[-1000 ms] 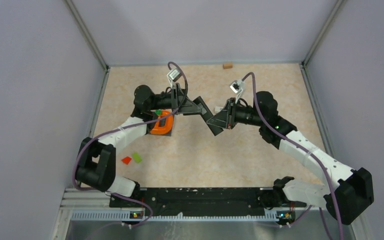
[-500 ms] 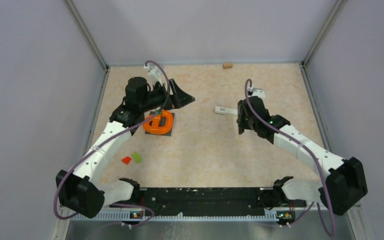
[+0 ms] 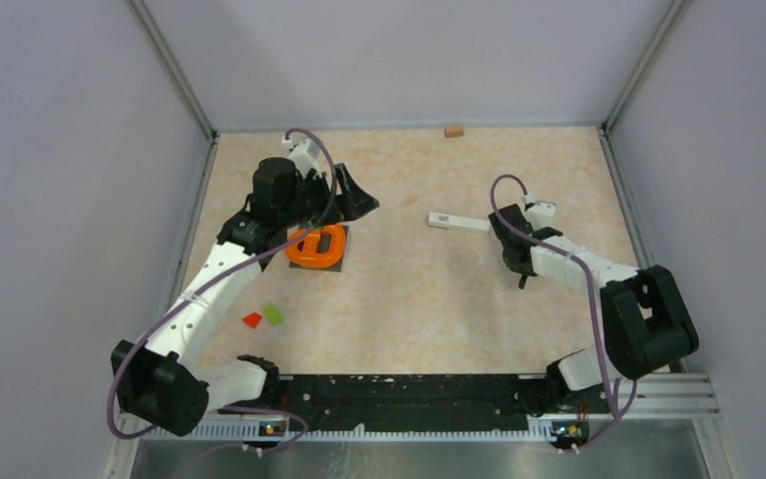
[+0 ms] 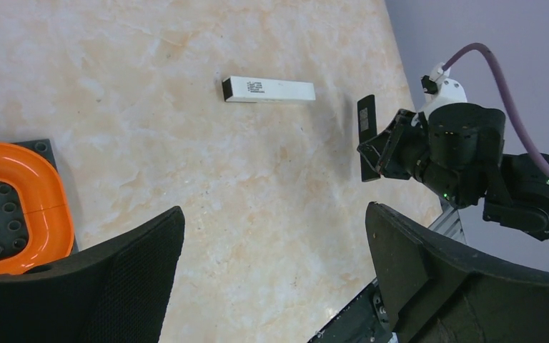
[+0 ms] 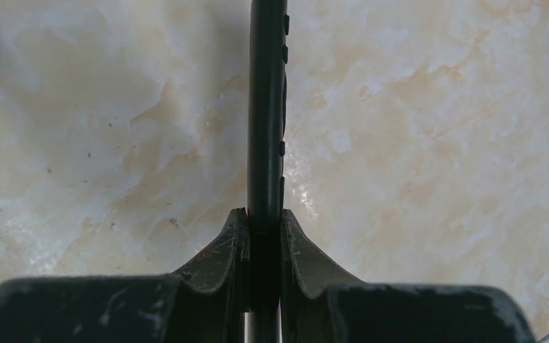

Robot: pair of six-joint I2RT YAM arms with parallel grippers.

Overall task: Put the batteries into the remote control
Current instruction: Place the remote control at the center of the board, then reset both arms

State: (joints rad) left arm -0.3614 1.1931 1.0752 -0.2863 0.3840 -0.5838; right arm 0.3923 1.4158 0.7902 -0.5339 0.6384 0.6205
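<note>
1. The right tool (image 5: 263, 216) is clamped on the thin black remote control (image 5: 266, 107), edge-on over the bench (image 5: 436, 143).
2. The left tool (image 4: 273, 214) stands wide apart beside an orange ring (image 4: 48, 207).
3. A white bar (image 4: 269, 89) lies between them.

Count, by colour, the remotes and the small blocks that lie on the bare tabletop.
White remote: 1
Black remote, in the right fingers: 1
Red block: 1
Green block: 1
Tan block: 1
Total: 5
</note>
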